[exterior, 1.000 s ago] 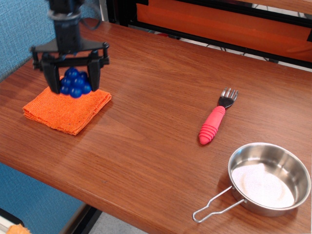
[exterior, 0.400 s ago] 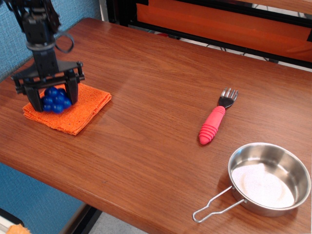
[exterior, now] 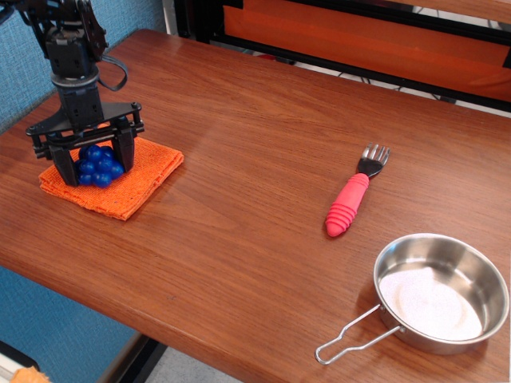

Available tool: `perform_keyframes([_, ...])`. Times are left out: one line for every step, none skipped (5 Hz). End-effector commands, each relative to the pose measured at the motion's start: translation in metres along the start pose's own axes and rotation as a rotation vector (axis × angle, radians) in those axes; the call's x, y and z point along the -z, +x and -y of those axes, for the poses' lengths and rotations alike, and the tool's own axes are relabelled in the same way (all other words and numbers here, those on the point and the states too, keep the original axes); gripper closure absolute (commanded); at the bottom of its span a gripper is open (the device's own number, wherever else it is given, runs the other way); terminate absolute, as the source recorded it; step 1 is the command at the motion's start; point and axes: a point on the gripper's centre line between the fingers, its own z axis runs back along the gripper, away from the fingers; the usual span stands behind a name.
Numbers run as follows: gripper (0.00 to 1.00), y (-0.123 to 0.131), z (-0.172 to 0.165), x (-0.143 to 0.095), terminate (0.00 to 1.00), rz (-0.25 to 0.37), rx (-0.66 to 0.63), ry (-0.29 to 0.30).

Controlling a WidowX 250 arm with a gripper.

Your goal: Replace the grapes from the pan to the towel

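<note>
The grapes (exterior: 99,163), a cluster of glossy dark-blue balls, sit low on the folded orange towel (exterior: 150,170) at the table's far left. My black gripper (exterior: 98,172) comes straight down over them. Its two fingers (exterior: 126,155) stand on either side of the cluster and press against it, so it is shut on the grapes. The cluster touches or nearly touches the cloth. The steel pan (exterior: 481,273) with its wire loop handle (exterior: 348,341) stands at the front right, with no grapes in it.
A fork with a red ribbed handle (exterior: 350,200) lies between the towel and the pan. The table's left and front edges run close to the towel. A black and orange frame stands behind the table.
The gripper has carried the grapes down and to the left onto the towel, then shifted slightly right. The grapes stay between the fingers.
</note>
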Motion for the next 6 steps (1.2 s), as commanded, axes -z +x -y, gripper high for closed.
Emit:
perform_keyframes([0.0, -0.015, 0.005, -0.038, 0.0, 0.027, 0.025, 0.026])
perform_keyframes([0.0, -0.026, 0.021, -0.066, 0.0, 0.06, 0.05, 0.036])
perform_keyframes([0.0, -0.046, 0.038, -0.087, 0.0, 0.088, 0.106, 0.029])
perform_keyframes([0.0, -0.078, 0.06, -0.093, 0.0, 0.081, 0.296, 0.027])
perform_keyframes([0.0, -0.105, 0.057, -0.089, 0.0, 0.044, 0.513, -0.025])
perform_keyframes([0.0, -0.122, 0.057, -0.087, 0.0, 0.096, 0.574, -0.042])
